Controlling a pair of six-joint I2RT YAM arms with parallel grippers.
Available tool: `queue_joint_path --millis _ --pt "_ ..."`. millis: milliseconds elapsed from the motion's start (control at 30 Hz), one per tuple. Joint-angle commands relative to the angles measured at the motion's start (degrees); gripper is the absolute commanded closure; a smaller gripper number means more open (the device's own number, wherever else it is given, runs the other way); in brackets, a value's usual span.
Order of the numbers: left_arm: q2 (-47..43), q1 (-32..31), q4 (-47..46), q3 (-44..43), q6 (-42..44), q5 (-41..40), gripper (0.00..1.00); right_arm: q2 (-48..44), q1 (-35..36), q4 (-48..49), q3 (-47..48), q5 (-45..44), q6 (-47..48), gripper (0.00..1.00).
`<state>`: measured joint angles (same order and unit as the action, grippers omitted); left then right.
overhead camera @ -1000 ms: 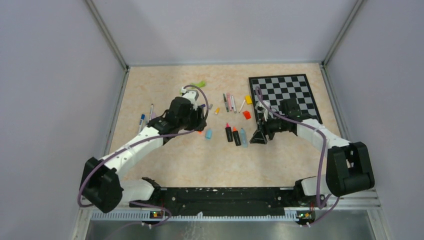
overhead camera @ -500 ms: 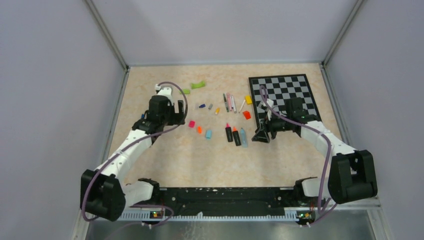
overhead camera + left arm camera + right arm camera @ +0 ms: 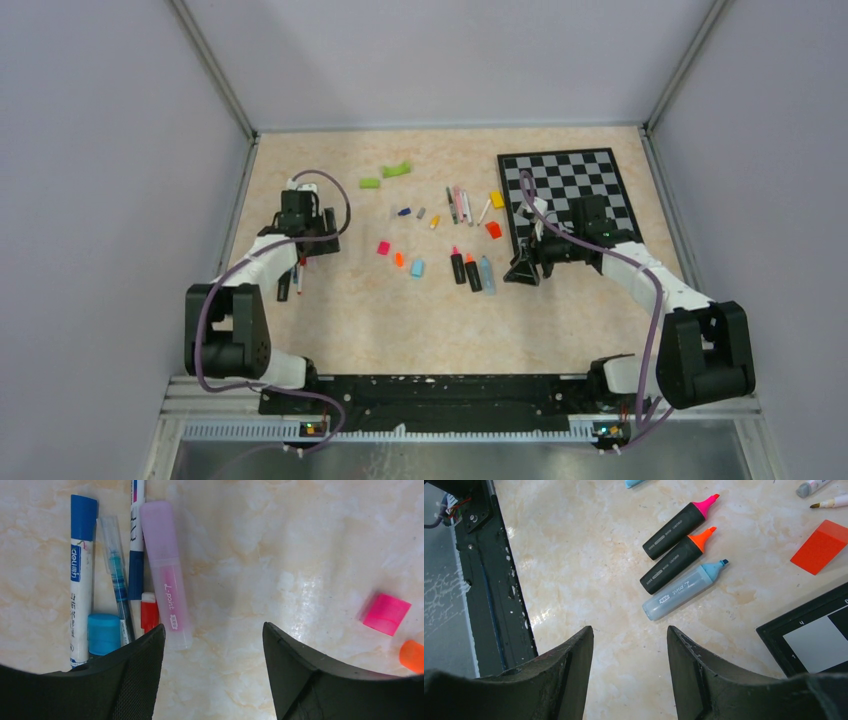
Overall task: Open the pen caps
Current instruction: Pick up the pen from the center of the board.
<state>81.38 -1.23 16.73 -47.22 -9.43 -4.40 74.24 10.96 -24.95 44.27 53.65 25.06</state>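
My left gripper [image 3: 212,630] is open over bare table, nothing between its jaws. Just left of it lies a cluster of pens: a pink highlighter [image 3: 165,575] with its cap on, a white pen with a blue cap [image 3: 80,580], a thin pen, a red cap [image 3: 149,611] and a cyan cap [image 3: 104,632]. A loose pink cap [image 3: 386,613] and an orange cap [image 3: 412,655] lie to its right. My right gripper [image 3: 629,630] is open and empty, just short of three uncapped highlighters: pink-tipped [image 3: 679,525], orange-tipped [image 3: 674,557] and pale blue [image 3: 684,590].
A chessboard [image 3: 570,190] lies at the back right, its corner beside my right gripper [image 3: 520,272]. Green curved pieces [image 3: 397,170], a yellow block [image 3: 497,199], an orange block [image 3: 493,229] and more pens [image 3: 460,205] sit mid-back. The left wall rail runs close to my left gripper [image 3: 312,245].
My left arm has swung left, away from the loose caps in the middle, to the pen cluster near the left wall. My right arm has barely moved.
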Motion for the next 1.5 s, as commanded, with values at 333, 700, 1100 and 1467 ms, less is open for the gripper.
queue_joint_path --millis 333,700,1100,1467 --pt "6.6 2.7 -1.7 -3.8 3.8 -3.1 0.35 -0.4 -0.4 0.5 0.3 0.8 1.7 0.45" --pt "10.1 3.4 -1.5 -5.6 4.3 -0.8 0.46 -0.1 -0.4 0.4 0.3 0.6 1.9 0.45" --pt "14.1 3.6 0.0 -7.1 3.6 -0.6 0.47 0.1 -0.4 0.1 0.4 0.5 2.2 0.45" --pt "16.5 3.7 4.1 -9.4 -0.9 0.4 0.79 0.5 -0.5 -0.3 0.5 0.3 2.6 0.45"
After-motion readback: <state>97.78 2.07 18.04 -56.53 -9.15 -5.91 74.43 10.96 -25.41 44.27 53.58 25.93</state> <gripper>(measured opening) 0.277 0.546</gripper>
